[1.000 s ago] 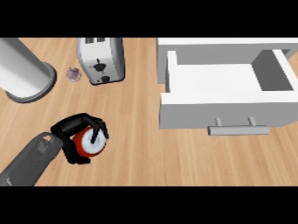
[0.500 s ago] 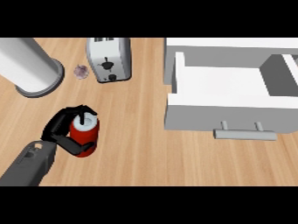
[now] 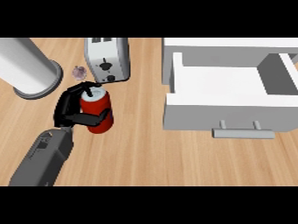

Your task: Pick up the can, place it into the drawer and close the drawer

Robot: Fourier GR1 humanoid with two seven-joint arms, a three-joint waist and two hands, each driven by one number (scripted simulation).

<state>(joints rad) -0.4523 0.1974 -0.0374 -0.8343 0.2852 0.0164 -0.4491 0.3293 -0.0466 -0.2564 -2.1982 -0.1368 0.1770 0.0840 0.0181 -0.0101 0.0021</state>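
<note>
At the top left of your view, a large pale grey cylinder [image 3: 22,65] with a wider rim at its near end sits on the light wooden counter [image 3: 177,157]. Just right of it you see a small purplish object [image 3: 79,72], then a silver metal toaster [image 3: 107,59].

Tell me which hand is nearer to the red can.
Left. The left hand is curled round the can, gripping it from its left side. The right hand does not show in the head view, so it is not near the can.
</note>
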